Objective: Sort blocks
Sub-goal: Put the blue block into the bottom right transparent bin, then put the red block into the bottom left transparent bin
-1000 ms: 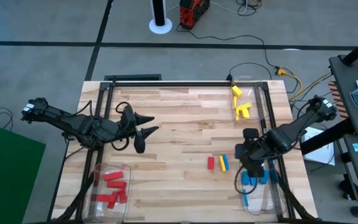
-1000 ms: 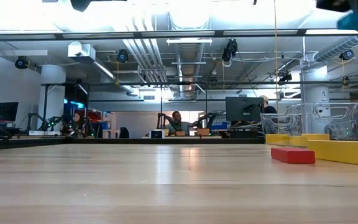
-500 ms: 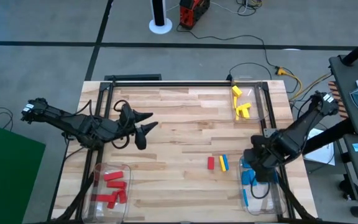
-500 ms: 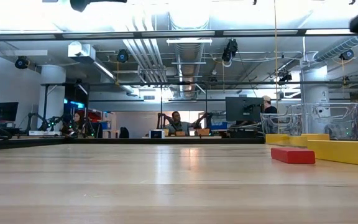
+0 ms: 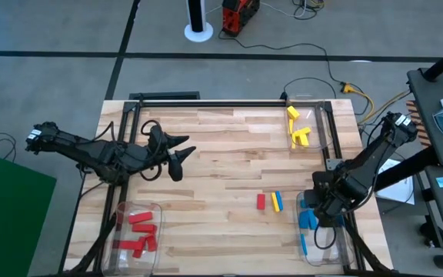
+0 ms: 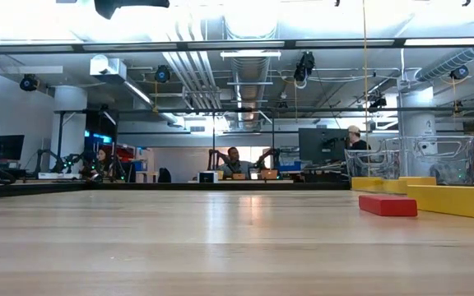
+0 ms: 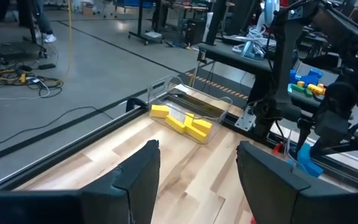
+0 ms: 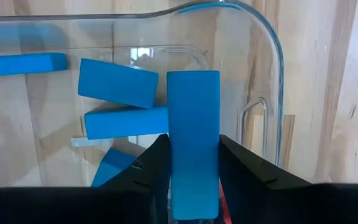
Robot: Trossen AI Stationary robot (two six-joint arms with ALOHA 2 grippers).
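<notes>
A red block and a yellow block with a blue block against it lie flat on the table, right of centre; the low view shows the red block and yellow block. My right gripper is above the clear bin at the near right, shut on another blue block. Several blue blocks lie in that bin. My left gripper hangs open over the table's left half, with nothing between its fingers. My right gripper pinches the blue block by its two long sides between its two fingers. The fingers point down, and the block lies level across them, its free end sticking out to the side. It hangs clear above the blue blocks in the bin.
A clear bin with yellow blocks stands at the far right, also in the left wrist view. A clear bin with red blocks stands at the near left. Dark rails frame the table. People sit in the room beyond.
My right gripper has carried the blue block toward the table's near right corner, from beside the loose blocks to above the bin of blue blocks, and has gone lower. The blue block no longer shows at the top of the low view.
</notes>
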